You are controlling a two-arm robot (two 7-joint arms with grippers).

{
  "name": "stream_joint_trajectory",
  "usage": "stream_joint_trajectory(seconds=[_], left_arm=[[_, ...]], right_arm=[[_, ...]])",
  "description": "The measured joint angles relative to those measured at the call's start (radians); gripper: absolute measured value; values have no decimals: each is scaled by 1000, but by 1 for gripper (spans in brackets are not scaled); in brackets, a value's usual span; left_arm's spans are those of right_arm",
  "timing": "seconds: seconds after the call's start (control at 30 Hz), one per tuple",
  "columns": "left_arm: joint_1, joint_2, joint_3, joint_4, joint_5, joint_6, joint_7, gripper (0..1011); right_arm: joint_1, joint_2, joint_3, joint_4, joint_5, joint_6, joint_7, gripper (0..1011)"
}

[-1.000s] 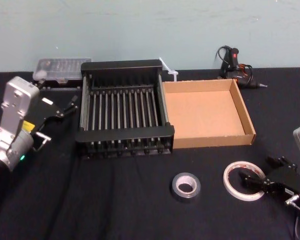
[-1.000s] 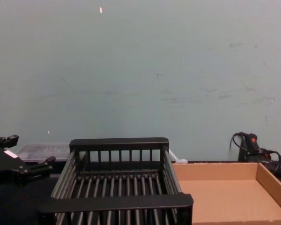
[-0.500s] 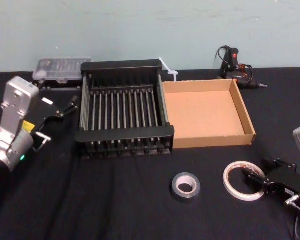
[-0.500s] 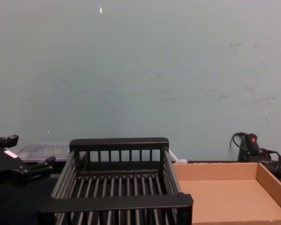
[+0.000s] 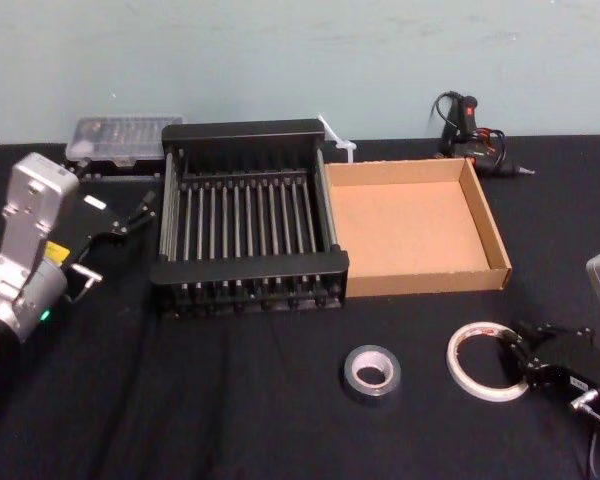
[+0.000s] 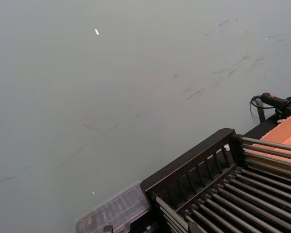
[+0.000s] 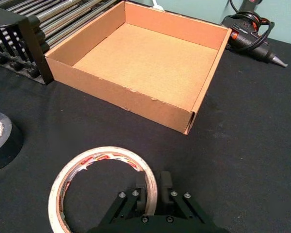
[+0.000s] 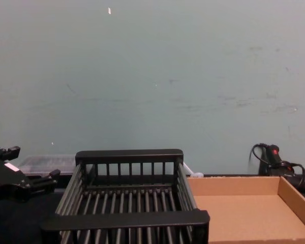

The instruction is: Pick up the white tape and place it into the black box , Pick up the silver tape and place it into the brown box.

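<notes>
black-cloth table [image 5: 230,420] | black box [image 5: 248,267] | brown box [image 5: 420,281] | silver tape [image 5: 349,374] | white tape [image 5: 458,366] | clear case [image 5: 120,135] | glue gun [image 5: 470,125]

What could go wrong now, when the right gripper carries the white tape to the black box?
1. The right gripper pinches only the thin wall of the white tape, so the ring might tilt or slip when lifted.
2. The silver tape lies between it and the black box; a low carry could knock it.
The left gripper sits open left of that box.

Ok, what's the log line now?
right gripper: shut on white tape, on table | left gripper: open, beside black box | silver tape: untouched
</notes>
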Motion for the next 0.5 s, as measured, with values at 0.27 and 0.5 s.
stream_joint_trajectory(seconds=[0.27,0.5], left_arm=[[0,0,0,0,0,0,0,1001],[0,0,0,0,0,0,0,1001]], right_arm=[[0,0,0,0,0,0,0,93],[0,0,0,0,0,0,0,93]])
